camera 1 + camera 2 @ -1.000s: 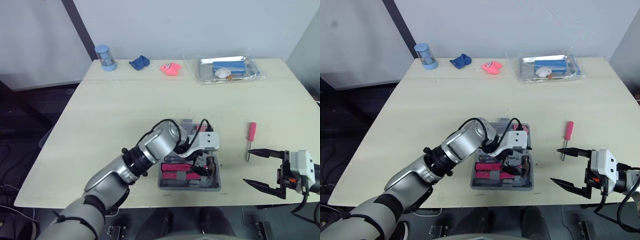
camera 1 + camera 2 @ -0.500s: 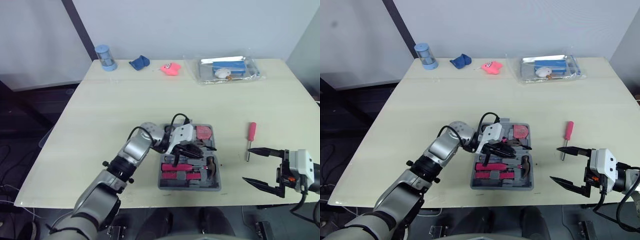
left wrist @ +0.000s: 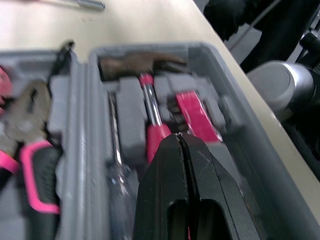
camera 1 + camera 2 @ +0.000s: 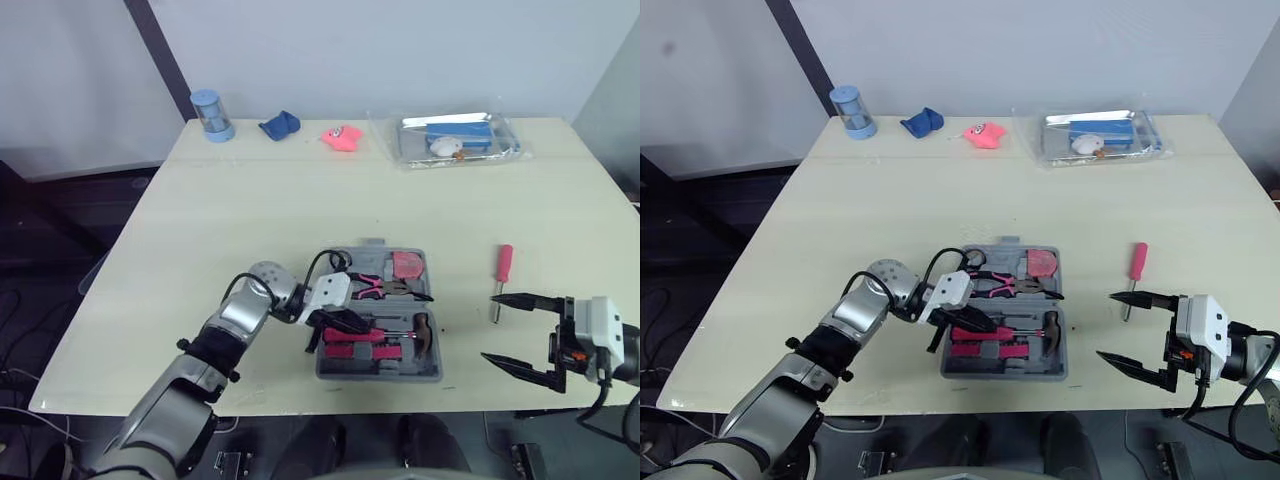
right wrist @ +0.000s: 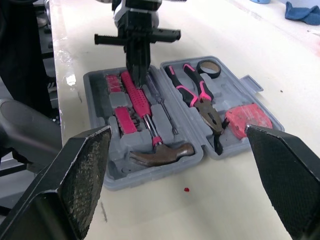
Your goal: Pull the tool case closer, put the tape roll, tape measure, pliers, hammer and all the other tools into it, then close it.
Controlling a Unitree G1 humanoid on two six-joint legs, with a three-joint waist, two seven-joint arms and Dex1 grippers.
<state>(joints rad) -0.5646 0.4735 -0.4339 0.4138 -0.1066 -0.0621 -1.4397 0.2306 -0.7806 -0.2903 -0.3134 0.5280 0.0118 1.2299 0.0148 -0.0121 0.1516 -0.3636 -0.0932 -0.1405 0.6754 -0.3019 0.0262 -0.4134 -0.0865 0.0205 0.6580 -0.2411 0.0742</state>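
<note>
The grey tool case lies open near the table's front edge. In it are pink-handled pliers, a red tape measure, a hammer and a tape roll. My left gripper is shut and empty, its tips low over the case's left half beside the hammer's handle. A red screwdriver lies on the table to the right of the case. My right gripper stands wide open near the front edge, just in front of the screwdriver, holding nothing.
Along the far edge stand a blue cylinder, a blue cloth, a pink object and a clear plastic pack with items inside. The table's front edge runs just below the case.
My left gripper has shut and drawn back leftward from over the case's middle to its left side. The right gripper has stayed open in place.
</note>
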